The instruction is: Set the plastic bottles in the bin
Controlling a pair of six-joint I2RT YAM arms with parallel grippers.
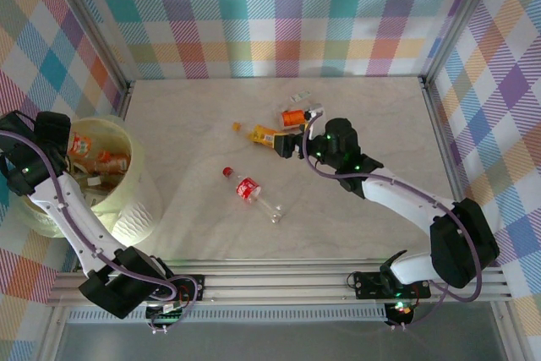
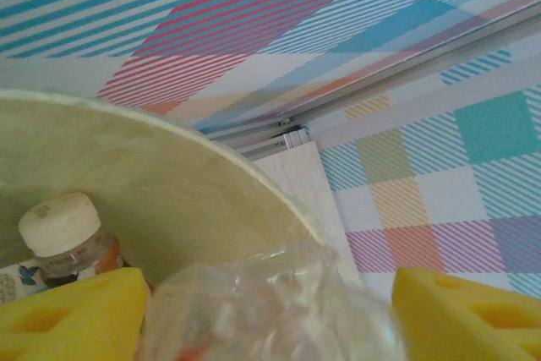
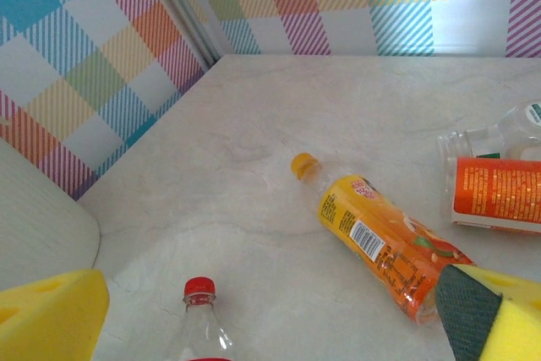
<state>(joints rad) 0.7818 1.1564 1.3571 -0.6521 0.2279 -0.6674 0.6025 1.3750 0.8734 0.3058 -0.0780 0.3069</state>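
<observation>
In the top external view, the left arm (image 1: 46, 145) is reached over the bin (image 1: 135, 209) at the table's (image 1: 194, 107) left edge, where orange-labelled bottles (image 1: 106, 161) already lie. The right arm (image 1: 397, 196) is stretched to a yellow-labelled bottle (image 1: 265, 134), with a red-capped bottle (image 1: 248, 189) and an orange-labelled one (image 1: 294, 116) lying near. In the left wrist view, the left jaws are seen apart, with a crumpled clear bottle (image 2: 262, 306) between the yellow pads (image 2: 68, 319). Whether it is clamped or lying loose cannot be told. Below it lie the bin's inner wall (image 2: 169, 183) and a white-capped bottle (image 2: 63, 230), so the drop appears to be the step in hand. The jaws are best opened fully while kept inside the rim, and lifted only once the light bottle has fallen free, since it may cling to a pad. In the right wrist view, the right jaws are spread wide and hold nothing. The yellow-labelled bottle lies on its side just ahead of the right pad (image 3: 494, 319), and the red-capped bottle lies between the pads. The grasp is best made across the yellow bottle's body, as it may roll.
</observation>
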